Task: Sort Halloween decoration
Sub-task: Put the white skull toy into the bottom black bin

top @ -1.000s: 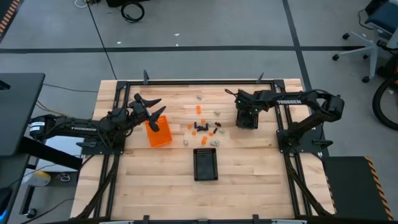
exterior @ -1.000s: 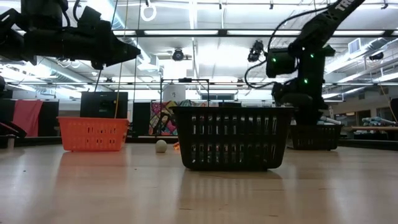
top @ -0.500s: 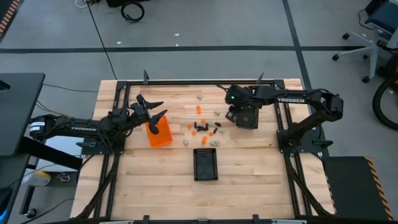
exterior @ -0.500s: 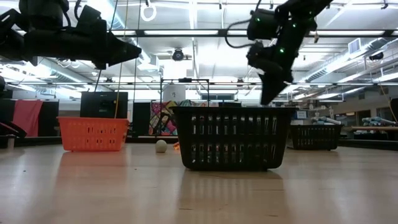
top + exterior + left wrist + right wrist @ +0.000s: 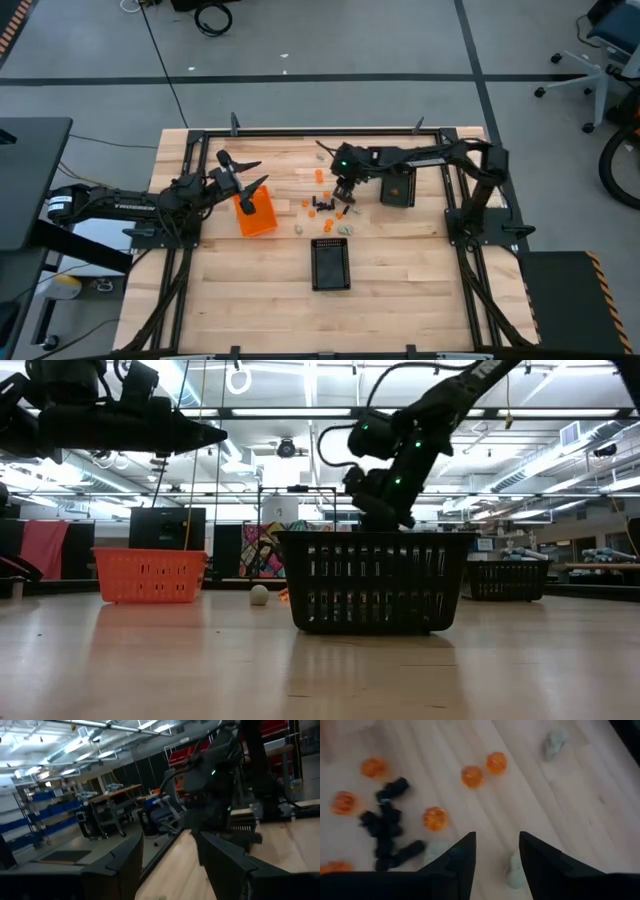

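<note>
The Halloween decoration is a scatter of tiny pieces (image 5: 326, 205) lying on the wooden table. In the right wrist view they show as orange balls (image 5: 434, 818), black pieces (image 5: 385, 827) and pale grey pieces (image 5: 554, 742). My right gripper (image 5: 343, 190) hangs above the scatter's right side, slanting down. It is open (image 5: 497, 839) with nothing between its fingers. My left gripper (image 5: 254, 172) stands open (image 5: 171, 840) and holds nothing. It is raised over the far end of the orange bin (image 5: 255, 213) at the table's left.
A black mesh bin (image 5: 331, 264) stands in the near middle of the table. A second one (image 5: 398, 187) stands right of the pieces, under my right arm. In the low view the near bin (image 5: 372, 582) hides most of the scatter; a pale ball (image 5: 259, 594) shows beside it.
My right gripper has swung from above the right black bin toward the table's left. It has tipped away from straight down and now hangs over the scattered pieces. Its fingers have stayed open. The pieces and bins have not moved.
</note>
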Available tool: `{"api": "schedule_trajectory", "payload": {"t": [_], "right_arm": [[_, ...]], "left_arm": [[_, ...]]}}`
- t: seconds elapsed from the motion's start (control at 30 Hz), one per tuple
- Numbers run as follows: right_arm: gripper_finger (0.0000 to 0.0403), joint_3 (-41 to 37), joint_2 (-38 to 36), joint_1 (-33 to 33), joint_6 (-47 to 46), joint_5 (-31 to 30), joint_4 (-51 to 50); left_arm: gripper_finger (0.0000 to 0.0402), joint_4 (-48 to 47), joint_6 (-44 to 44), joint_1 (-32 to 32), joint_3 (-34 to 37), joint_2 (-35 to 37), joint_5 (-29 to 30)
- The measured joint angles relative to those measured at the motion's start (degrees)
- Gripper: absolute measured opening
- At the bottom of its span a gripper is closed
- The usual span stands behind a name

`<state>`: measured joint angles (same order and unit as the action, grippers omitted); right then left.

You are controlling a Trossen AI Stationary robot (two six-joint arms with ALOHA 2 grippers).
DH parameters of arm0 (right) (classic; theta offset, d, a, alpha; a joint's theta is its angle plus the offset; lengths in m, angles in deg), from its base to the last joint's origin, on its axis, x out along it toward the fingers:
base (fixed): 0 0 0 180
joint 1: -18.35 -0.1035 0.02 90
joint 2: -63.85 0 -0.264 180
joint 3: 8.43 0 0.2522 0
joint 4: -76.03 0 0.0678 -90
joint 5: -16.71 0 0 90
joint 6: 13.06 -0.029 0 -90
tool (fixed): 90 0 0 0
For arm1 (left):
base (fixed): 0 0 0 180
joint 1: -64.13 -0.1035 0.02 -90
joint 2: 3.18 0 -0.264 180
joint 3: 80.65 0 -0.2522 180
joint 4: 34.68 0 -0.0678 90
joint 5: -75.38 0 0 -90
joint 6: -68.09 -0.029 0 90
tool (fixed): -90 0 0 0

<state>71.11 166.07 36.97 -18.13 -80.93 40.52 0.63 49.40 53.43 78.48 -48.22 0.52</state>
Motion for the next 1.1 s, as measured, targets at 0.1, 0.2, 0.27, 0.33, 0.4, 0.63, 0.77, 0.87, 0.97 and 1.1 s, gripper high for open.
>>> {"api": "schedule_trajectory", "payload": {"t": [0.1, 0.2, 0.27, 0.33, 0.4, 0.63, 0.77, 0.87, 0.97, 1.1], "right_arm": [[0.0153, 3.1, 2.7, 0.9, 1.1, -0.2, -3.6], [0.0158, 5.2, 4.7, 2.1, 2.1, -0.2, -7.2], [0.0166, 5.9, 5.6, 2.9, 2.2, 0.0, -9.2], [0.0176, 6.0, 6.1, 3.6, 2.2, 1.0, -10.4], [0.0187, 6.0, 6.4, 4.3, 1.9, 1.7, -11.2], [0.0211, 6.0, 6.6, 6.1, 0.9, 7.5, -13.0], [0.021, 5.8, 7.4, 6.4, 0.8, 8.0, -12.1], [0.0203, 5.0, 8.7, 6.5, 1.1, 8.6, -10.6], [0.0195, 5.0, 9.4, 6.5, 1.0, 8.8, -10.4], [0.0182, 5.1, 9.7, 6.5, 1.2, 9.0, -10.6]], "left_arm": [[0.0203, -0.1, 0.0, 0.0, 0.0, 0.0, 0.0], [0.0203, -0.1, 0.0, 0.0, 0.0, 0.0, 0.0], [0.0203, -0.1, 0.4, 0.0, 0.0, 0.0, 0.0], [0.0203, -0.2, 1.0, 0.0, 0.0, 0.0, 0.0], [0.0203, -0.4, 1.3, 0.0, 0.0, 0.0, -0.1], [0.0203, -1.2, 2.6, 0.0, 0.0, 0.0, 0.0], [0.0203, -1.3, 2.9, 0.0, 0.0, 0.0, -0.1], [0.0203, -1.3, 3.1, 0.0, 0.0, 0.0, -0.1], [0.0203, -1.4, 3.1, 0.0, 0.0, 0.0, -0.1], [0.0203, -1.5, 3.1, 0.0, 0.0, 0.0, -0.1]]}}
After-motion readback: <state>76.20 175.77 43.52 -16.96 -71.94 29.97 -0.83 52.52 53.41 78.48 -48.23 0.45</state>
